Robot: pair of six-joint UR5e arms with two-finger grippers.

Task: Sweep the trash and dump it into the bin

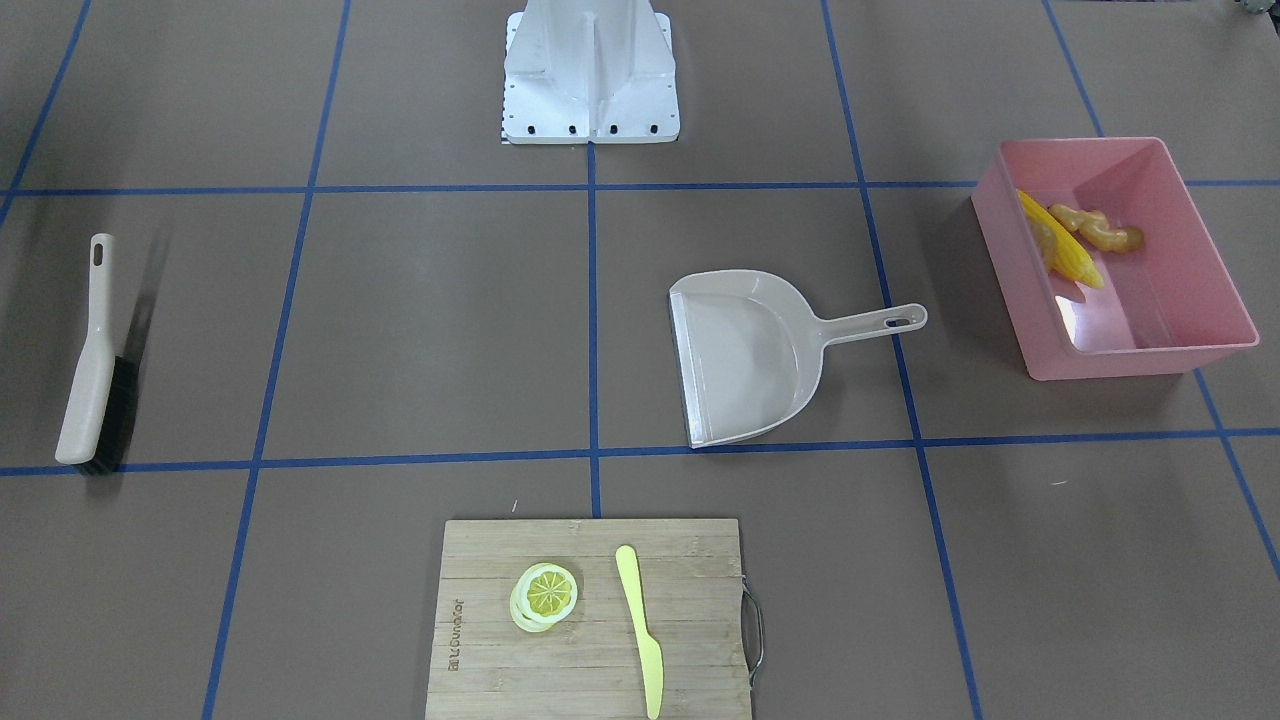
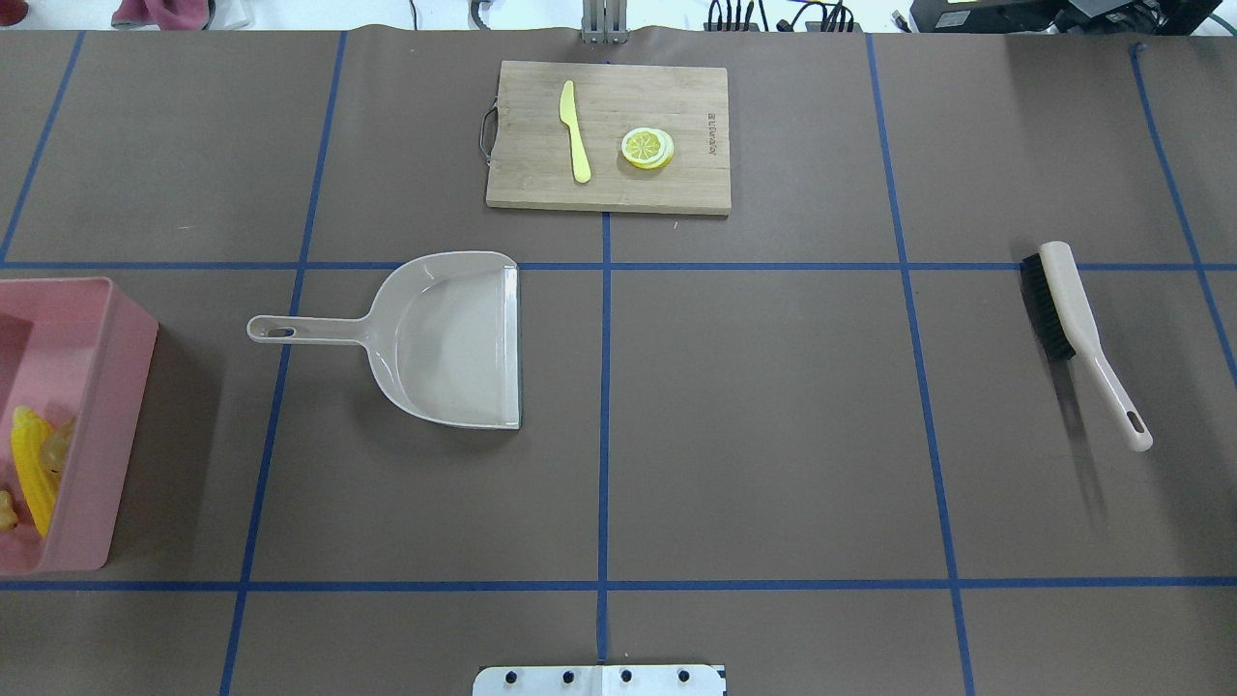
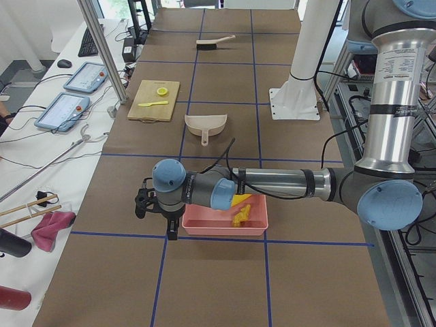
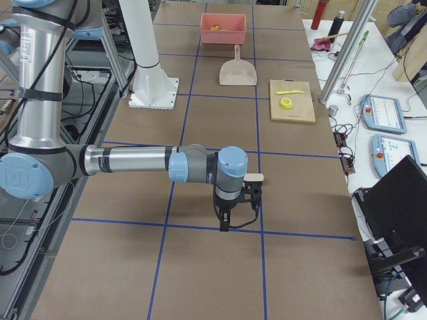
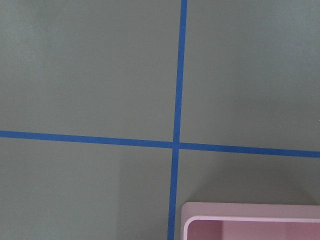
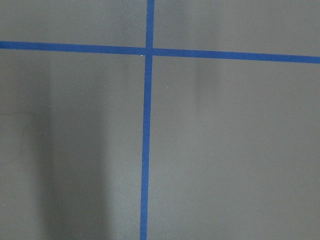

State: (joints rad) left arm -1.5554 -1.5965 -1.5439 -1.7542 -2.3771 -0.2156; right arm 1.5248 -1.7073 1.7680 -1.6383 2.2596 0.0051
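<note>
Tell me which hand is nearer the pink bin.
Left. The left hand hangs just beside the bin, by one corner; the right hand is at the table's opposite end, far from it.

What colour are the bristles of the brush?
The brush has black bristles; the overhead exterior view shows them best.

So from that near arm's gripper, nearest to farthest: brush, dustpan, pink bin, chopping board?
In the exterior left view, from the left gripper:
1. Pink bin, right beside it.
2. Dustpan, mid-table.
3. Chopping board, beyond, operators' side.
4. Brush, far end.
</note>
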